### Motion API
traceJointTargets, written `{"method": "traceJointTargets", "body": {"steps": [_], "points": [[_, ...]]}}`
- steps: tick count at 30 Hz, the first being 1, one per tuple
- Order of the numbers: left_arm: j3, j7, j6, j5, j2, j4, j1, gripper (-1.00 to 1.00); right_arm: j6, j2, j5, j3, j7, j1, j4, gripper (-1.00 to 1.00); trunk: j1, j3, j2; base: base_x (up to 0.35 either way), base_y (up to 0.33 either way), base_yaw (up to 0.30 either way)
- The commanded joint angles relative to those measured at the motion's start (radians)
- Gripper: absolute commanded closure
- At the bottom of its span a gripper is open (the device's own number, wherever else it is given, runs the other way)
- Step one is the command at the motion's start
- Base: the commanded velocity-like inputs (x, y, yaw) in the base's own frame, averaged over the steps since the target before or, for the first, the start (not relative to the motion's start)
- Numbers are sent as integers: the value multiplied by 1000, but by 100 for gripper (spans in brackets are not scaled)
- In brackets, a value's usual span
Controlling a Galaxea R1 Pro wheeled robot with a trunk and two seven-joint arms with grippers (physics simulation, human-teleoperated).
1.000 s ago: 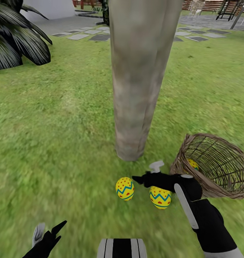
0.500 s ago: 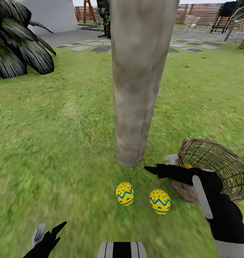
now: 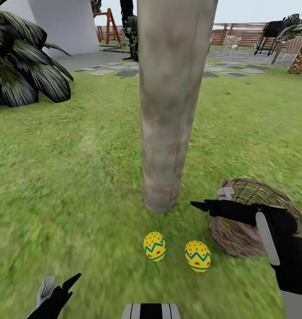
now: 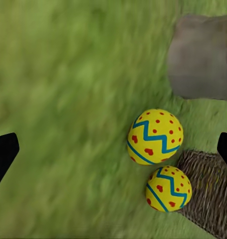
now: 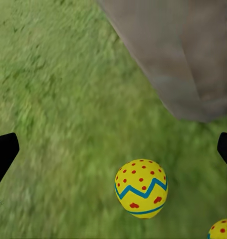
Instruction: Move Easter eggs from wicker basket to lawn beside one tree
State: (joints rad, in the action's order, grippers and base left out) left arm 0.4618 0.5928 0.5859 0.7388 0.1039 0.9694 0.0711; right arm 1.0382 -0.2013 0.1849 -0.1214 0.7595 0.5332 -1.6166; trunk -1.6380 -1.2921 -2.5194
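Note:
Two Easter eggs (image 3: pixel 154 246) (image 3: pixel 197 256) lie on the lawn (image 3: pixel 71 186) just in front of the tree (image 3: pixel 166 110). The wicker basket (image 3: pixel 239 232) stands to their right, partly behind my right arm; its inside is hidden, and so is a third egg. My right gripper (image 3: pixel 213 200) hovers open at the basket's rim, above the right egg. My left gripper (image 3: pixel 59 285) hangs open and empty low at the left. The left wrist view holds both eggs (image 4: pixel 155 137) (image 4: pixel 168 188), the basket (image 4: pixel 210 196) and the trunk base (image 4: pixel 200 57). The right wrist view has one egg (image 5: pixel 141 188) below the trunk (image 5: pixel 178 55).
A dark palm-like plant (image 3: pixel 22 75) grows at the far left. Grey paving stones (image 3: pixel 111 71), a white wall (image 3: pixel 62 26) and a slatted fence (image 3: pixel 239 33) lie beyond the grass. Open lawn stretches left and right of the trunk.
The head camera has tilted up, showing more of the garden. My right gripper has lifted away from the right egg toward the basket's rim. Both eggs stay on the grass.

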Motion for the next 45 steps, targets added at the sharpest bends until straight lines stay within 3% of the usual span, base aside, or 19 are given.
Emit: {"method": "traceJointTargets", "body": {"steps": [1,12,18,21,24,31,37,45], "points": [[2,0,5,4,-3,9,-4,-100,6,0,2,-7,2,1,0,-100,1,3,0,0,0,0],[0,-9,-5,-3,-17,47,-24,-100,0,-1,-4,-69,-10,1,0,-100,6,46,3,0,0,0],[-7,-135,-7,-34,-29,69,-24,-100,0,-1,-10,-106,-74,2,1,-100,8,69,4,0,0,0],[-9,-289,-7,-40,-56,142,-24,-100,-1,-1,-11,-113,-195,0,1,-100,10,81,5,0,0,0],[-21,-395,-1,-41,-72,202,-20,-100,-1,2,-11,-115,-269,-3,1,-100,11,92,5,0,0,0],[-52,-547,85,-43,-64,314,15,-100,6,4,-20,-108,-328,-12,1,-100,14,119,7,0,0,0],[-66,-638,127,-42,-75,405,-1,-100,9,9,-60,-106,-412,-12,2,-100,17,142,8,0,0,0],[-83,-680,112,-46,-85,383,-22,-100,9,13,-73,-105,-449,-12,4,-100,20,173,10,0,0,0]]}}
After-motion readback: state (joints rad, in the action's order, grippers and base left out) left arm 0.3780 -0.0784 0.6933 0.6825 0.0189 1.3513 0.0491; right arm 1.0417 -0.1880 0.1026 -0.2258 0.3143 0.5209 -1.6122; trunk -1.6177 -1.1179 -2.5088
